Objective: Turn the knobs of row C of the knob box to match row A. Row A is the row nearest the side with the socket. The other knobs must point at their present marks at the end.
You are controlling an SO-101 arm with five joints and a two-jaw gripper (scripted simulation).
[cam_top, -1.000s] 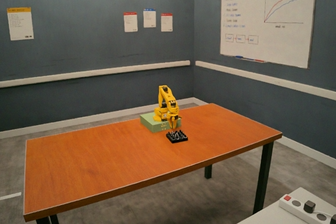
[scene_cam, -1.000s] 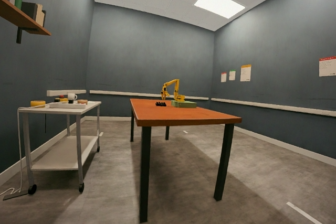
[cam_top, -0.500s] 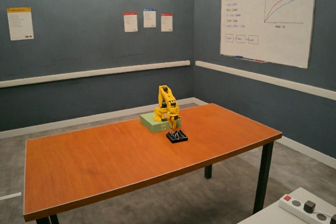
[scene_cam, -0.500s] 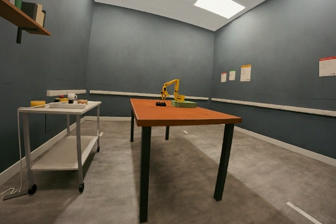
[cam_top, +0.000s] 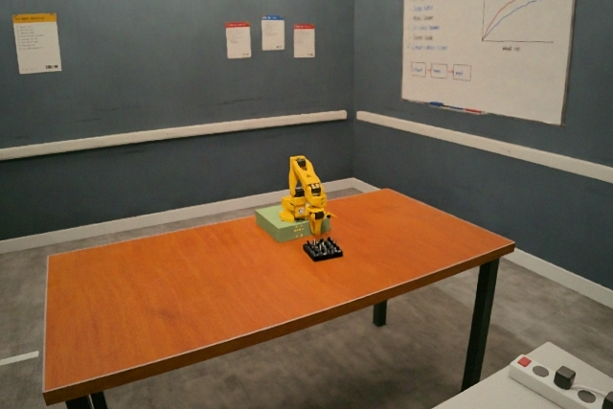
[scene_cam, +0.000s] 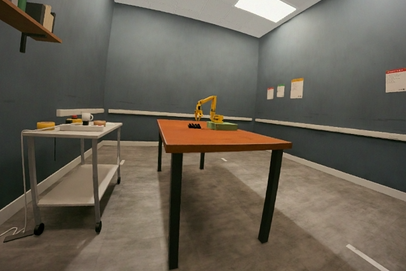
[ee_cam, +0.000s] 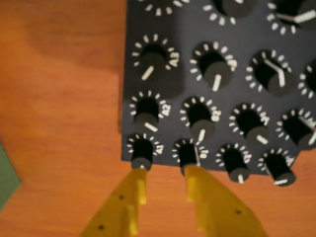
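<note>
The black knob box (ee_cam: 222, 89) lies on the orange table, just in front of the arm in the top view (cam_top: 323, 249) and small in the exterior view (scene_cam: 194, 125). In the wrist view its knobs have white pointers and ringed marks. Knob A1 (ee_cam: 142, 150) and its neighbour knob (ee_cam: 188, 153) sit at the box's near edge, with A2 (ee_cam: 146, 111) and A3 (ee_cam: 152, 64) behind A1. My yellow gripper (ee_cam: 165, 173) hovers low at that near edge, one fingertip by each of the two near knobs. Its fingers are open, with a gap wider than one knob and nothing between them. It also shows in the top view (cam_top: 316, 231).
The arm stands on a green base block (cam_top: 289, 226) right behind the box. The table's far edge is close behind the base. A white cart (scene_cam: 72, 163) stands away to the left of the table.
</note>
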